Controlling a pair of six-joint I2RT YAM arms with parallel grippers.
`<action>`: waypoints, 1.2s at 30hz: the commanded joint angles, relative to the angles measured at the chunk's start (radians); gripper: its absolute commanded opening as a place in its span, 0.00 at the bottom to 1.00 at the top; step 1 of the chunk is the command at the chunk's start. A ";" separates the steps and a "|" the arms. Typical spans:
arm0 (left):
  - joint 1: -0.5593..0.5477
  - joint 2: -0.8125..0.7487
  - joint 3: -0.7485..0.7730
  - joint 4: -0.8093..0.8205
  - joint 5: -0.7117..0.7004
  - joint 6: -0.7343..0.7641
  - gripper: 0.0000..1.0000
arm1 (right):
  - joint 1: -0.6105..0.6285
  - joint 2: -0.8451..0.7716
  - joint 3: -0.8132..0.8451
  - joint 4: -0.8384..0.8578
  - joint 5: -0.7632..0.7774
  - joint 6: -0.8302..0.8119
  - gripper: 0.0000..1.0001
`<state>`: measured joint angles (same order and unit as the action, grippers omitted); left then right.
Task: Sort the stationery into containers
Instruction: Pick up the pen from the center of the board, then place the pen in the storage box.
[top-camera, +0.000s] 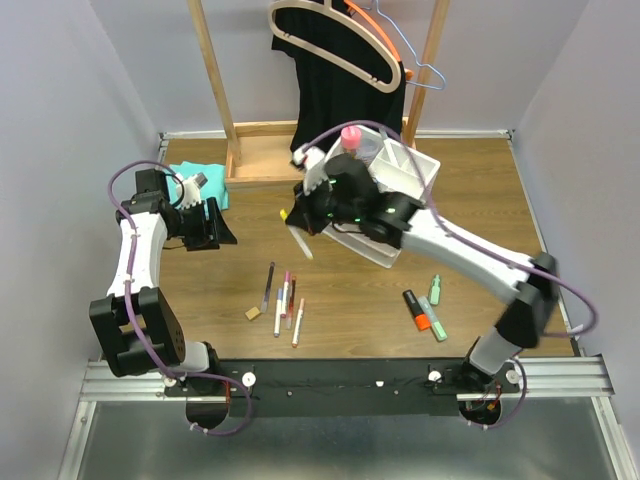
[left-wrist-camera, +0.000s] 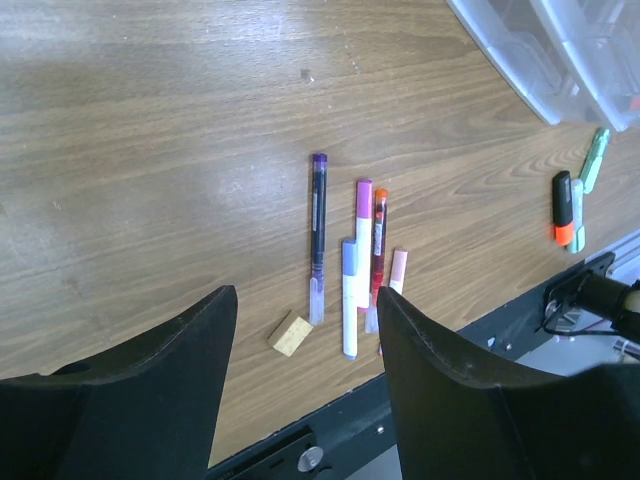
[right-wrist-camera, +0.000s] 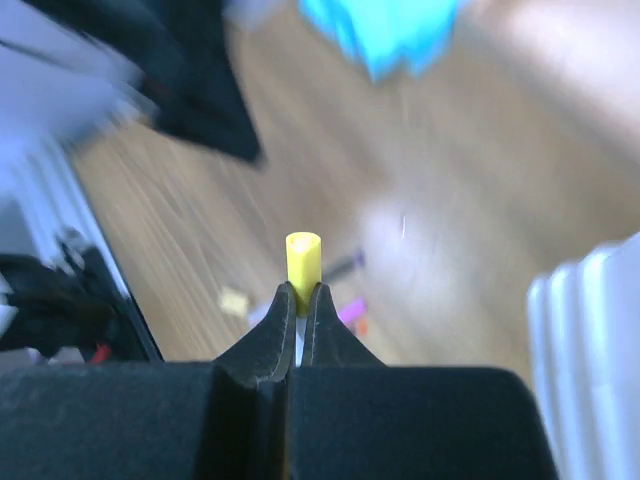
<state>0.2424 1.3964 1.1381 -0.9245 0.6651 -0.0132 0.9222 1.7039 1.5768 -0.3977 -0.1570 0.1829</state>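
My right gripper (top-camera: 300, 216) is shut on a white pen with a yellow cap (top-camera: 298, 238) and holds it in the air, left of the white drawer organiser (top-camera: 420, 172). In the right wrist view the yellow cap (right-wrist-camera: 303, 260) sticks up between the closed fingertips. A pink-capped bottle (top-camera: 351, 137) stands in the organiser's top tray. My left gripper (top-camera: 217, 226) is open and empty, above the table at the left. Several slim pens (top-camera: 284, 300) and a tan eraser (top-camera: 253, 313) lie near the front. They also show in the left wrist view as pens (left-wrist-camera: 362, 240) and eraser (left-wrist-camera: 292, 333).
An orange highlighter (top-camera: 416, 310) and green highlighters (top-camera: 434, 290) lie at the front right. A teal cloth (top-camera: 197, 183) lies at the back left. A wooden rack (top-camera: 222, 90) with hangers and a black garment stands at the back. A metal rail runs along the near edge.
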 joint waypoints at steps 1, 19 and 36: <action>-0.003 -0.004 0.034 0.007 0.045 0.062 0.66 | -0.006 -0.205 -0.119 0.397 0.081 -0.173 0.01; -0.043 -0.023 0.008 0.069 0.027 0.027 0.67 | -0.414 -0.277 -0.100 0.522 0.309 -0.329 0.01; -0.046 -0.054 -0.043 0.104 0.040 0.027 0.68 | -0.460 -0.239 -0.087 0.323 0.113 -0.264 0.39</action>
<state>0.2024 1.3689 1.1065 -0.8513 0.6815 0.0143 0.4652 1.4368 1.4643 0.0494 0.0788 -0.1070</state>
